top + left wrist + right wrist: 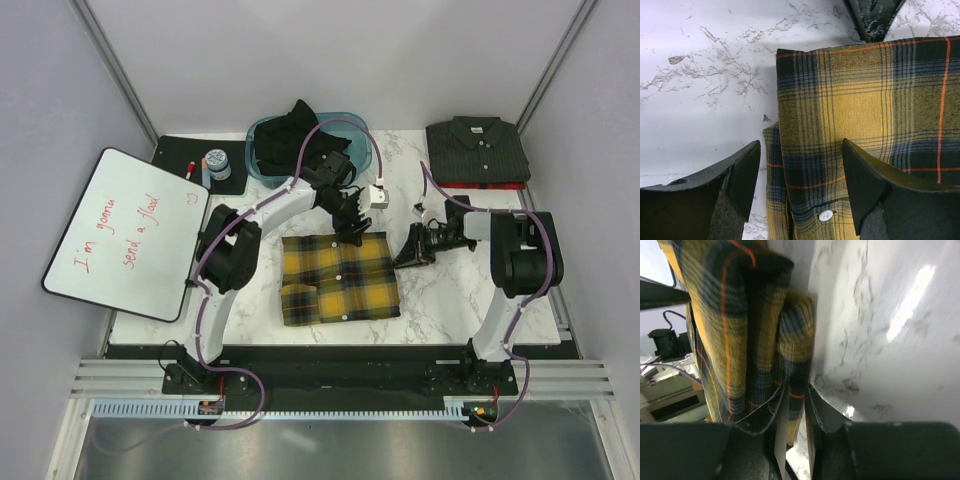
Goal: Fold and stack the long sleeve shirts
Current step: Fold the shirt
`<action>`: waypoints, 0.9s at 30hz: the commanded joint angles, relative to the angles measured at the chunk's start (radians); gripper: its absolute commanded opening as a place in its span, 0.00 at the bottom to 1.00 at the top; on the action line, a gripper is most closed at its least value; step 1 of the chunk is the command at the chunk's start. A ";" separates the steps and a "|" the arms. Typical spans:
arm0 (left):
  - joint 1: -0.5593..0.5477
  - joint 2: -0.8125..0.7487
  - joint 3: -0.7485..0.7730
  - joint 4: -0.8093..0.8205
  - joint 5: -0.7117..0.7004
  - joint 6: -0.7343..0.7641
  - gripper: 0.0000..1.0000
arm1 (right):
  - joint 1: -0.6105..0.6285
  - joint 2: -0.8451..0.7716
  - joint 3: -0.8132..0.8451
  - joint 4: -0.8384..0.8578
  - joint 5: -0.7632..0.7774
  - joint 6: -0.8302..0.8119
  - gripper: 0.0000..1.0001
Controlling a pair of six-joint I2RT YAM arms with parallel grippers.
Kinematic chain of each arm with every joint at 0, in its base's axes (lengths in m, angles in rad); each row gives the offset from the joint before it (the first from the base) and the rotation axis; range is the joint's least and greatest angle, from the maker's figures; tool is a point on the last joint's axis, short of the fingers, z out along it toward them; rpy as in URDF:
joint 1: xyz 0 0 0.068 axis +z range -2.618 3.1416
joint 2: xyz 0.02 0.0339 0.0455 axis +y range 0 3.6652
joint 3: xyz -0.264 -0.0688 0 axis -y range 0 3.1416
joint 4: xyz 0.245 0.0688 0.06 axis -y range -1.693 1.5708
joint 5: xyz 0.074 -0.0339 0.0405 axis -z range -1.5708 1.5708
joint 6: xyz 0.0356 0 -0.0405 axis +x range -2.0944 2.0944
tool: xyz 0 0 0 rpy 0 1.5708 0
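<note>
The yellow-and-black plaid shirt lies folded in the middle of the table. My left gripper hovers over its far edge, open; in the left wrist view its fingers straddle the folded plaid edge and a white button without touching. My right gripper is at the shirt's right edge. In the right wrist view it is slightly open around a lower plaid layer. The dark charcoal shirt sits folded at the back right. A black shirt lies crumpled in the teal bin.
A whiteboard with red writing leans off the table's left side. A black mat at the back left holds a small jar and a marker. Bare marble table shows right of the plaid shirt.
</note>
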 commanded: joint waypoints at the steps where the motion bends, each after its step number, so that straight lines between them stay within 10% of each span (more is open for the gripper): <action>1: -0.002 -0.008 0.038 -0.013 0.040 -0.030 0.73 | -0.004 -0.063 -0.063 -0.010 -0.068 0.007 0.27; 14: -0.002 -0.028 0.021 -0.024 0.029 -0.006 0.73 | -0.005 -0.098 -0.048 -0.165 -0.170 -0.099 0.41; 27: -0.002 0.002 0.035 -0.029 0.017 0.010 0.69 | 0.055 0.032 -0.012 -0.245 -0.257 -0.189 0.34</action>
